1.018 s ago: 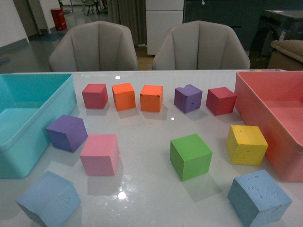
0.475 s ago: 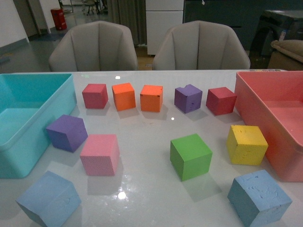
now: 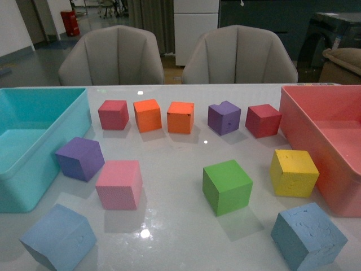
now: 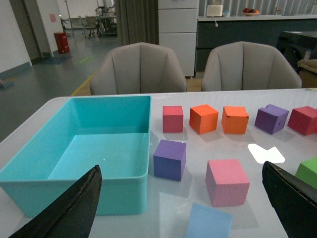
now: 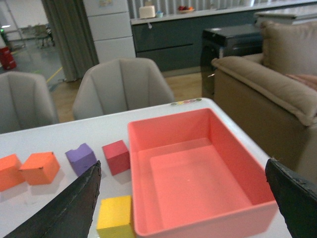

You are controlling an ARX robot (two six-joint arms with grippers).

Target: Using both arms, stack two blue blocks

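While our left fingers [image 4: 74,208] and right fingers [image 5: 69,208] hung spread wide and empty above the bench [image 3: 175,169], we saw the left blue block [image 3: 56,237] and the right blue block [image 3: 307,236] lying well apart at its near edge.

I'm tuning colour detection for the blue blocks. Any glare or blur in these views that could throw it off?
Front view: small glare spots on the glossy table, the brightest to the right of the left blue block; the right blue block is sharp and glare-free. Left wrist view: a blown-out white patch on the table, away from the blue block. Right wrist view: evenly lit, no glare.
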